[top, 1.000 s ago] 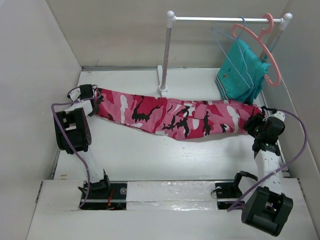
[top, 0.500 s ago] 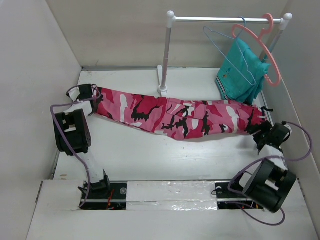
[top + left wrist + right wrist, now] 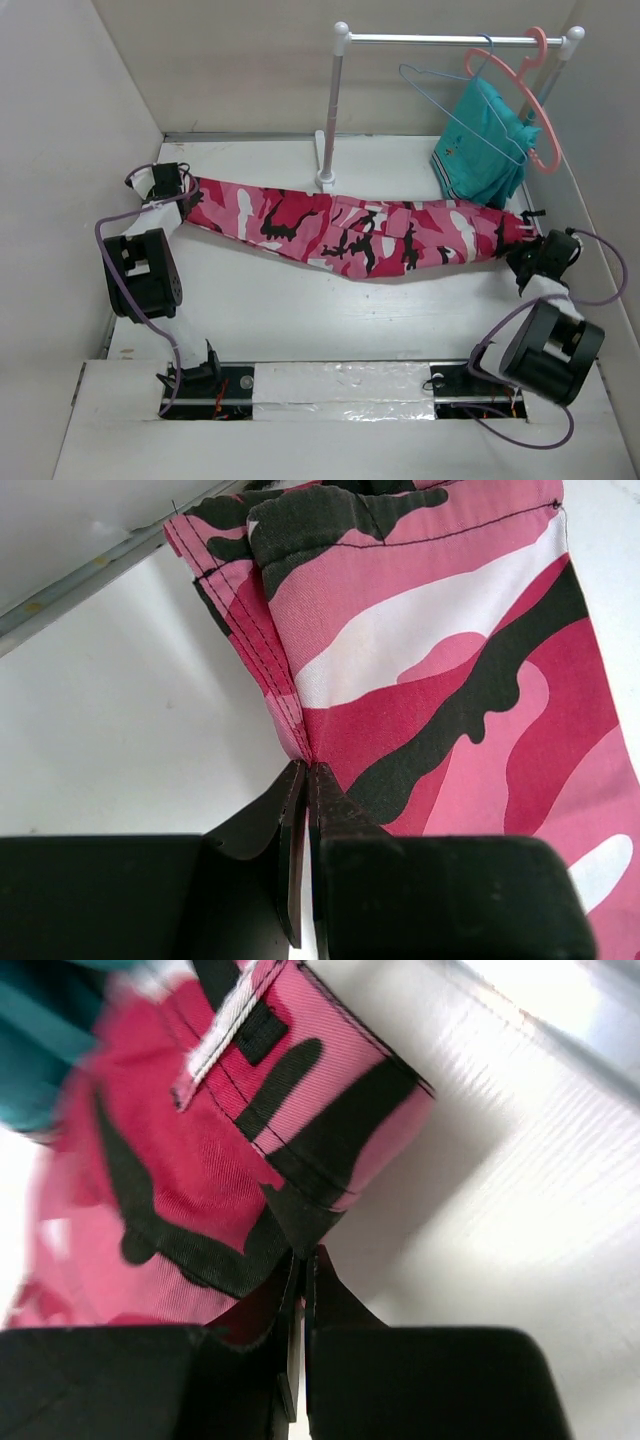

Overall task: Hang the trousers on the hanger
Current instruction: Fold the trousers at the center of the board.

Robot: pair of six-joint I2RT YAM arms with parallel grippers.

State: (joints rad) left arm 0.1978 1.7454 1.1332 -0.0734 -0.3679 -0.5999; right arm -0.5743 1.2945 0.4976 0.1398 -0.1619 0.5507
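Left tool [image 3: 305, 770] clenched on a leg seam, right tool [image 3: 300, 1255] on the waistband corner — trousers [image 3: 350, 230] held lengthwise across the worktop [image 3: 300, 310], probably for carrying to the hanger [image 3: 430, 94] on the rail [image 3: 450, 39]

Left gripper [image 3: 305, 775] and right gripper [image 3: 302, 1258] both pinched closed, well apart.

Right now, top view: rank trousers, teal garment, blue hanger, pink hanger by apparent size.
1. trousers
2. teal garment
3. blue hanger and pink hanger: similar span, can't rank them.
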